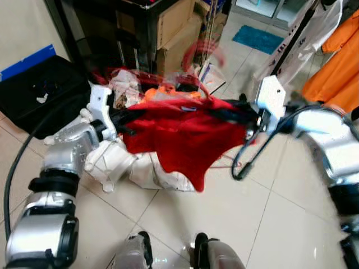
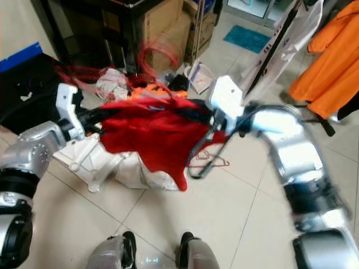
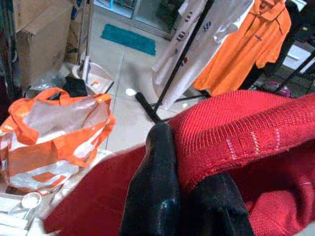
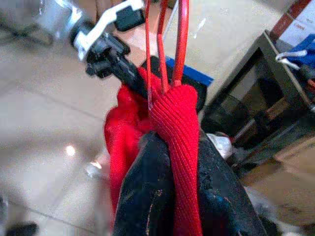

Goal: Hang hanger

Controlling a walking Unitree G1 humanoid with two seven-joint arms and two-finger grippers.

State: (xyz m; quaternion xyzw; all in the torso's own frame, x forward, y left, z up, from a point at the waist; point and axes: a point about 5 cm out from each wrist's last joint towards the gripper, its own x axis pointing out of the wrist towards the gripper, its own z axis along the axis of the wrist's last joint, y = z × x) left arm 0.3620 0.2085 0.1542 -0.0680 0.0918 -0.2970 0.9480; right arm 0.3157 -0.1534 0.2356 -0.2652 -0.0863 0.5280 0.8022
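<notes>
Jaws of my left gripper [image 3: 170,196] and right gripper [image 4: 172,196] pinch the soft, limp red garment [image 1: 185,134], so I would grip the stiff hanger [image 4: 170,44] instead.

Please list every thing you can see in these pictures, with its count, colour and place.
red garment: one, red, stretched between both grippers above the floor
hangers: two, red, one rising from the garment's collar, one below the garment near the right gripper
orange bag: one, orange and clear, on the floor
cardboard boxes: two at least, brown, stacked behind the pile
orange shirt: one, orange, hanging on a black rack
white shirt: one, white, hanging beside it
mat: one, teal, far floor
left gripper: shut on the garment
right gripper: shut on the collar
</notes>
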